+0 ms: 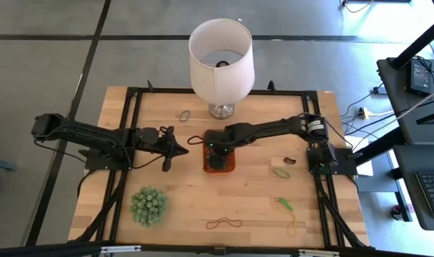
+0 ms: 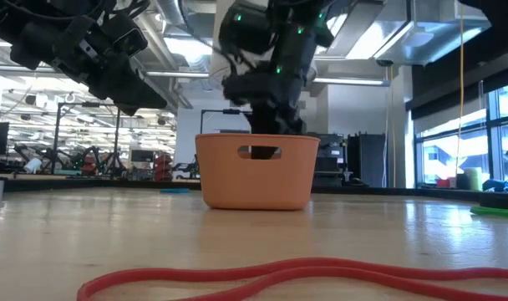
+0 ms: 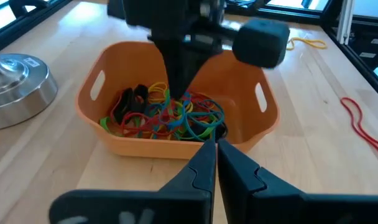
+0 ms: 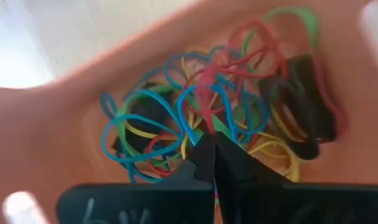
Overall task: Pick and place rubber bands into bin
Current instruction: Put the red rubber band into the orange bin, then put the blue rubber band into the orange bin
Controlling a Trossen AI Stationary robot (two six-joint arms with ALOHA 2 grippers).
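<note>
The orange bin (image 1: 221,168) stands mid-table with a heap of coloured rubber bands (image 3: 167,115) inside. My right gripper (image 4: 211,137) is shut and points down into the bin (image 3: 176,146), its fingertips just above the heap. More rubber bands lie loose on the wood: red-brown (image 1: 224,223), green (image 1: 286,204), yellow (image 1: 293,227), black (image 1: 290,161) and grey (image 1: 184,114). My left gripper (image 1: 183,150) waits shut, just left of the bin and clear of the table. My right gripper comes from above, pointing down into the bin. A red rubber band (image 4: 206,102) runs up to its shut fingertips and looks pinched there. The tips themselves hide the place of contact. The band hangs slack over the heap.
A white lampshade on a metal foot (image 1: 219,57) stands at the far edge behind the bin. A spiky green ball plant (image 1: 148,205) sits near the front left. A dark frame (image 1: 131,96) runs round the tabletop.
</note>
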